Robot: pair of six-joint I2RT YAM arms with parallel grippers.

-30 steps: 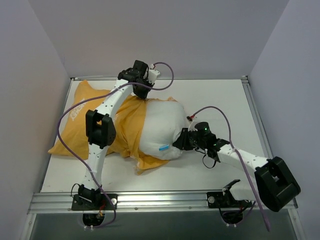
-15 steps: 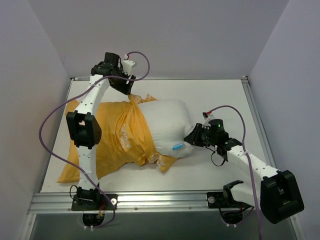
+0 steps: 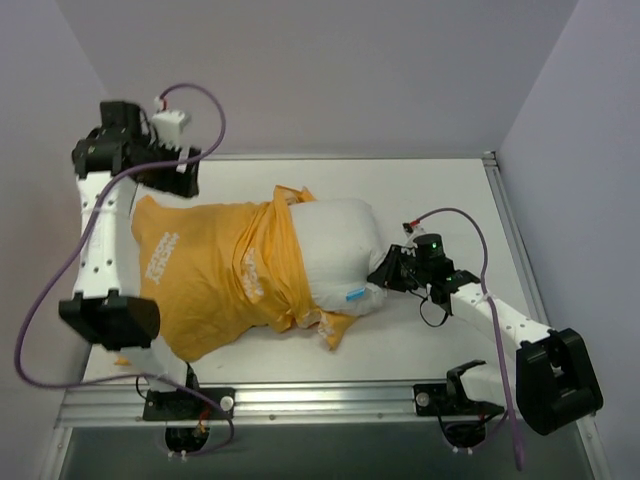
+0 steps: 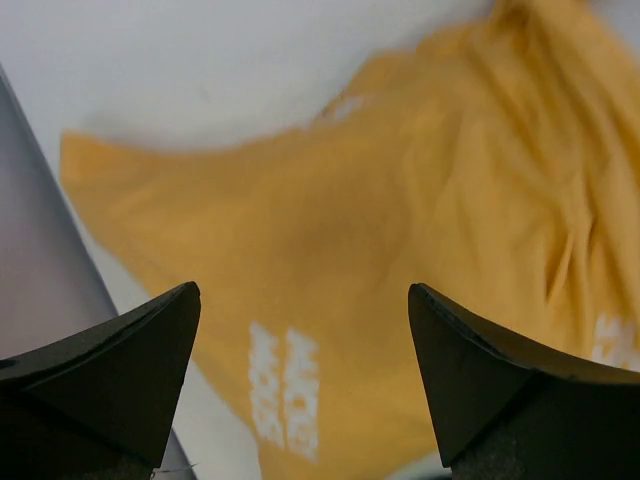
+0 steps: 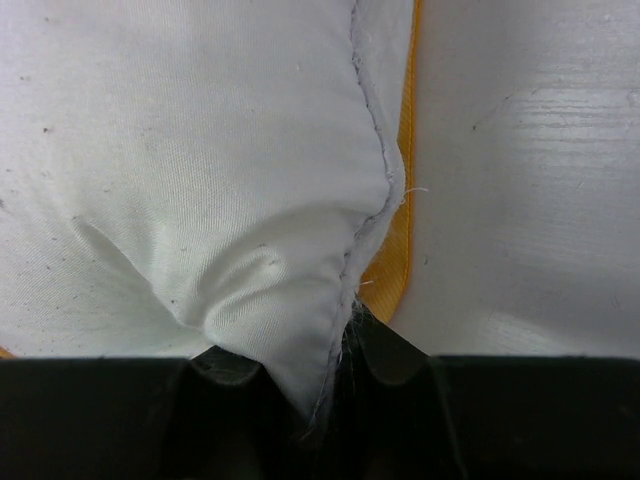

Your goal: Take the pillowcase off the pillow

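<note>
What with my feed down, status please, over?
Left tool open, holding nothing. Right tool shut on pillow corner. Pillowcase partly off, pillow half exposed. Nothing in the way.

Top camera looks down, sharing pillowcase (image 3: 210, 270) with (closer) left wrist.

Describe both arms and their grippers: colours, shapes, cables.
The left arm and right arm have white links with black joint housings, each trailed by a loose purple cable. The left gripper and right gripper are black; a green light glows near the right one.
</note>
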